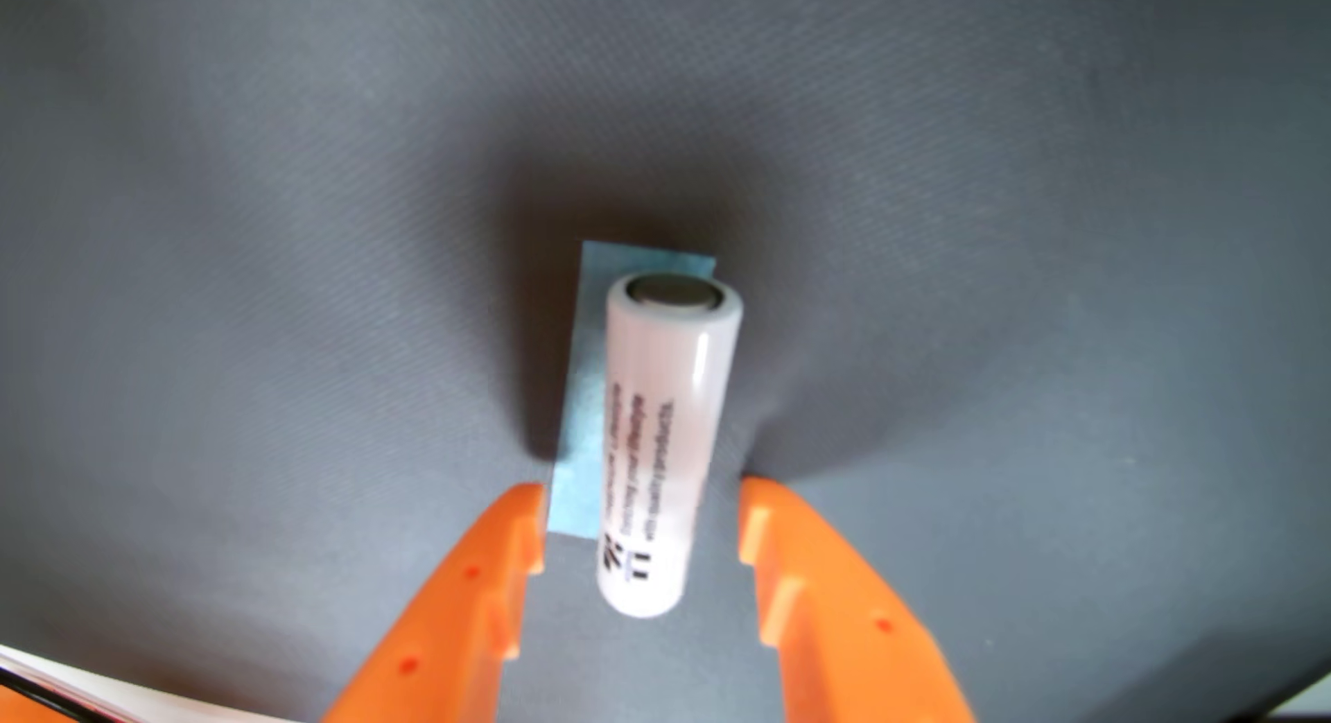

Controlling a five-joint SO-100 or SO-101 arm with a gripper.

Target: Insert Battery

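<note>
Battery (666, 442), white with dark print, stands on the grey bench (252, 262) and partly covers a blue tape patch (583, 435), which shows at its left side. My gripper (641, 511) is apart: the left orange finger (461, 608) sits left of the battery, the right finger (828, 608) right of it, neither touching it.

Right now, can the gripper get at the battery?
Probably yes. The gripper is open, its orange fingers either side of the battery, apart from it, with the battery between them.
</note>
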